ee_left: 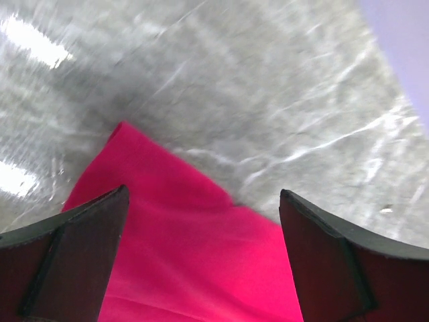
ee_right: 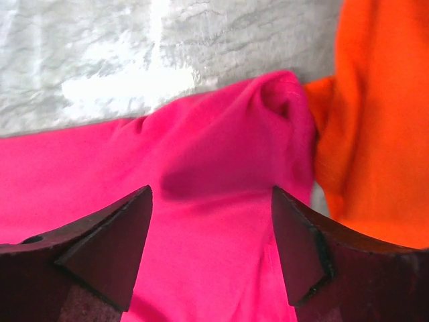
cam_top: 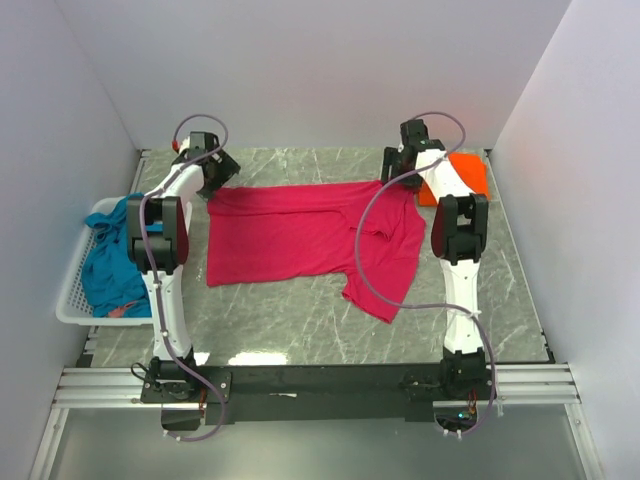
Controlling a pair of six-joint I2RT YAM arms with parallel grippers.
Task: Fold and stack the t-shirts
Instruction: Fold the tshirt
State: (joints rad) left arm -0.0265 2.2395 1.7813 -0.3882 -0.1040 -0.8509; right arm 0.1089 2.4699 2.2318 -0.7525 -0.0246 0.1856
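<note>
The magenta-pink t-shirt (cam_top: pixel 300 240) lies spread across the middle of the table, one sleeve hanging toward the near right. My left gripper (cam_top: pixel 214 176) hovers at its far left corner, open; in the left wrist view the gripper (ee_left: pixel 202 201) has the shirt's pointed corner (ee_left: pixel 194 255) between its wide-apart fingers. My right gripper (cam_top: pixel 398 172) is at the far right corner, open, its jaws (ee_right: pixel 212 194) straddling a bunched fold of pink cloth (ee_right: pixel 221 147). The orange t-shirt (cam_top: pixel 466 176) lies folded at the far right, touching the pink one (ee_right: pixel 375 134). The teal-blue t-shirt (cam_top: pixel 110 262) sits crumpled in the basket.
A white lattice basket (cam_top: pixel 72 290) stands at the table's left edge, beside the left arm. White walls close in the back and both sides. Grey marble tabletop (cam_top: pixel 300 325) shows in front of the pink shirt.
</note>
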